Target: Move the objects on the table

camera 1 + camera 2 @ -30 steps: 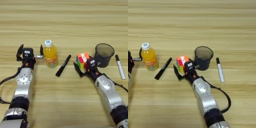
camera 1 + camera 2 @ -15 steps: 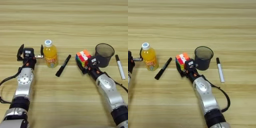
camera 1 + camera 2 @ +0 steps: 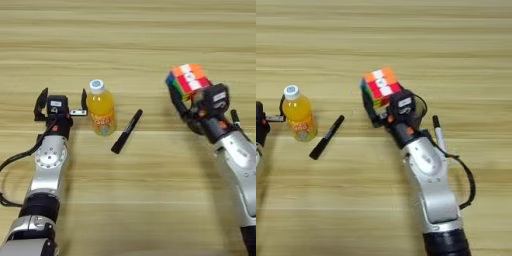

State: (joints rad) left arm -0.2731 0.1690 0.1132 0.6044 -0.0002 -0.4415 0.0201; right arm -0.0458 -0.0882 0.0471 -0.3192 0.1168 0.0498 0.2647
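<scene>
1. My right tool [image 3: 381,107] is clamped on the puzzle cube [image 3: 382,86], holding it up off the worktop [image 3: 128,45], orange and red faces toward the camera.
2. My right arm covers the spot behind the cube; only the mesh cup's rim and the white marker [image 3: 439,134] show, the marker just beside my forearm, black cap pointing away from me.
3. My left tool [image 3: 60,103] hovers above the worktop with its fingers [image 3: 41,99] spread apart, gripping nothing, just left of the juice bottle [image 3: 100,109].
4. The bottle stands upright, white cap on.
5. The black marker [image 3: 127,131] lies at a slant just right of the bottle, between it and the cube.
</scene>
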